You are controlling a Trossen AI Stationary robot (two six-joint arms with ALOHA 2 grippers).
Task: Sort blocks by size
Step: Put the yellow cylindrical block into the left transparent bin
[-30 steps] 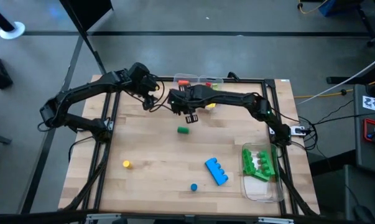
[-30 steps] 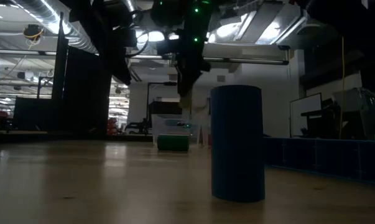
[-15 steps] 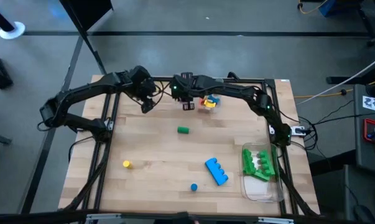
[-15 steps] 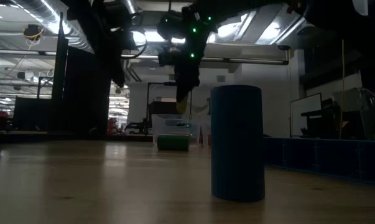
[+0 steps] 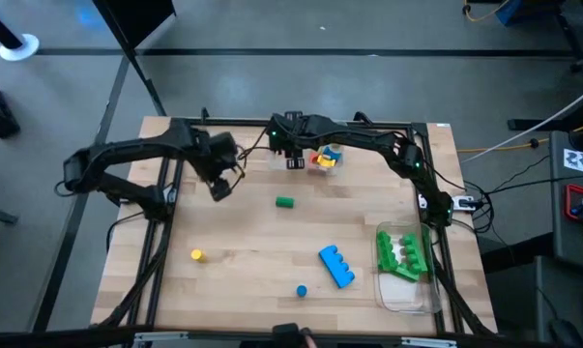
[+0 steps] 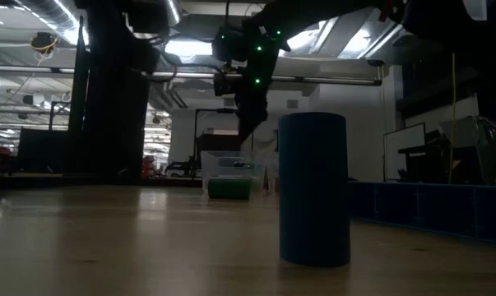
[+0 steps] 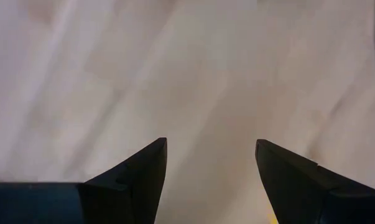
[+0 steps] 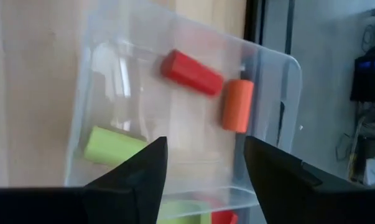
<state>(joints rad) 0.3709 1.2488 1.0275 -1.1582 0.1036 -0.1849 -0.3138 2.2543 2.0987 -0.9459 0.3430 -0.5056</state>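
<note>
- Since a second earlier, my right gripper (image 5: 295, 162) had shifted a little over the far clear container (image 8: 265, 130) and spread its fingers with nothing between them; my left gripper (image 5: 218, 186) had drawn back toward the table's left side, fingers spread over bare wood (image 7: 193, 74), also empty.
- Sorted so far, as I judged: the far container held small blocks; my right wrist view showed a red cylinder (image 8: 191, 73), an orange cylinder (image 8: 237, 104) and a lime cylinder (image 8: 112, 146), with more pieces partly cut off at the edge, so I could not give a full count.
- Sorted so far, near right: a second clear container (image 5: 407, 290) held long green bricks (image 5: 401, 254); I made out about three, stacked too closely to be sure.
- Left on the table, four blocks: one small green cylinder (image 5: 285, 202), one small yellow cylinder (image 5: 196, 255), one small blue cylinder (image 5: 301, 290) and one long blue brick (image 5: 336, 265).
- Judgement: the sort was well past halfway, with three small pieces and one long piece outstanding.
</note>
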